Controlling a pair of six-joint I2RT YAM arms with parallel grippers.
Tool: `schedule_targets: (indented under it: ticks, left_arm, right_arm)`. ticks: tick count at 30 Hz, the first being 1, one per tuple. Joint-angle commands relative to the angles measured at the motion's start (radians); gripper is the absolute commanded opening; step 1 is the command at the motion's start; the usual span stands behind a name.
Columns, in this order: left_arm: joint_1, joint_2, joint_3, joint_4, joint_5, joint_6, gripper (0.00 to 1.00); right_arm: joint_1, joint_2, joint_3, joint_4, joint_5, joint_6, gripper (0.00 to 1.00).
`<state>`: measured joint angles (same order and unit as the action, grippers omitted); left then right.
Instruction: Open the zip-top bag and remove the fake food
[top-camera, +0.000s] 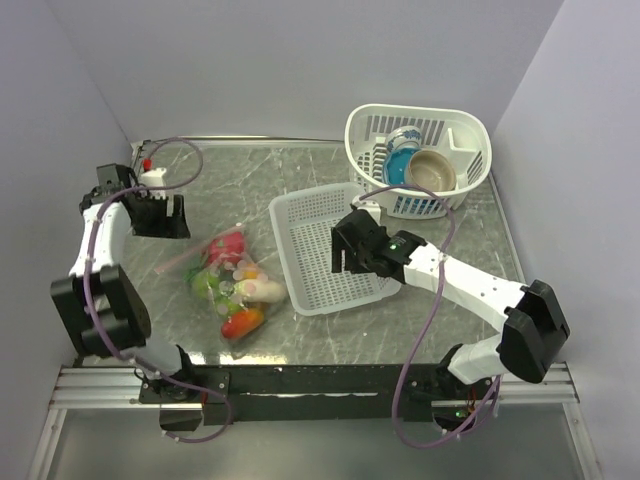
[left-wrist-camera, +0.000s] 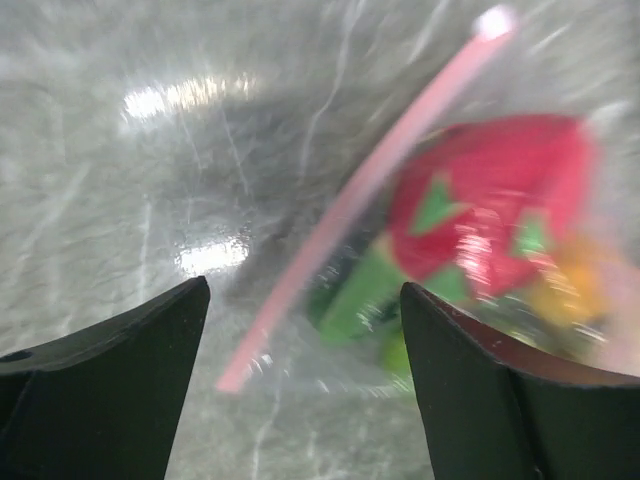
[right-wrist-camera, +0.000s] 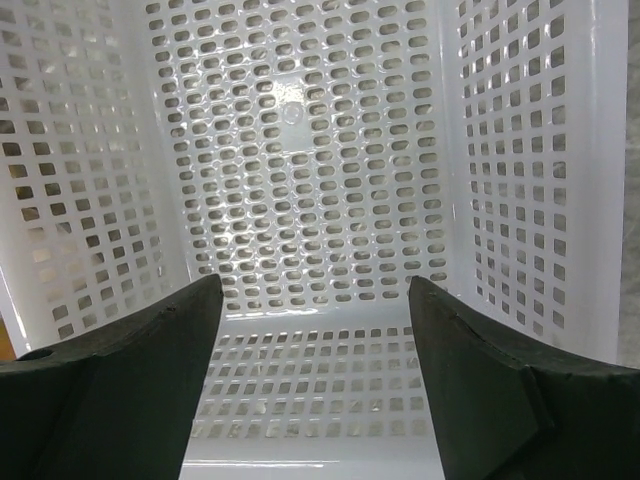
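The clear zip-top bag lies on the table left of centre, its pinkish zip strip at the upper left. Inside it is the fake food: red, green, yellow and orange pieces. My left gripper is open and empty, hovering just left of the bag's zip end. In the left wrist view the zip strip runs diagonally between my fingers, with a red piece and a green piece behind it. My right gripper is open and empty above the flat white basket.
The flat white perforated basket fills the right wrist view. A taller white basket at the back right holds a tan bowl and a blue cup. A small white part of my left gripper shows at the far left. Walls close in on three sides.
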<state>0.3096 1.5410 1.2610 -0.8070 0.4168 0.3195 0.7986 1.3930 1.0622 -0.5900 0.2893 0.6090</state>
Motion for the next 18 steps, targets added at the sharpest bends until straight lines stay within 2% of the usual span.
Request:
schedule_targets:
  ticks: [1, 5, 8, 11, 14, 15, 17, 18]
  left_arm:
    - [0.002, 0.122, -0.080, 0.043, -0.012, 0.096, 0.79]
    - [0.003, 0.143, -0.114, 0.135, 0.000, 0.095, 0.79]
    - [0.005, 0.186, -0.074, 0.095, 0.069, 0.127, 0.77]
    - [0.005, 0.243, -0.032, 0.010, 0.150, 0.176, 0.69]
    - [0.006, 0.281, -0.015, -0.069, 0.210, 0.222, 0.49]
    - [0.008, 0.297, -0.012, -0.087, 0.224, 0.252, 0.33]
    - [0.011, 0.317, 0.003, -0.144, 0.238, 0.277, 0.18]
    - [0.013, 0.330, 0.009, -0.158, 0.247, 0.294, 0.04]
  right_arm:
    - [0.013, -0.028, 0.021, 0.015, 0.033, 0.005, 0.83]
    - [0.017, -0.043, 0.007, 0.030, 0.027, 0.006, 0.84]
    - [0.019, -0.063, -0.004, 0.038, 0.025, 0.005, 0.84]
    - [0.019, -0.069, -0.004, 0.032, 0.033, 0.002, 0.84]
    - [0.019, -0.066, 0.002, 0.022, 0.050, -0.002, 0.84]
    - [0.019, -0.065, 0.007, 0.021, 0.054, -0.005, 0.84]
    - [0.019, -0.061, 0.010, 0.022, 0.059, -0.008, 0.84]
    - [0.019, -0.058, 0.013, 0.022, 0.060, -0.008, 0.84]
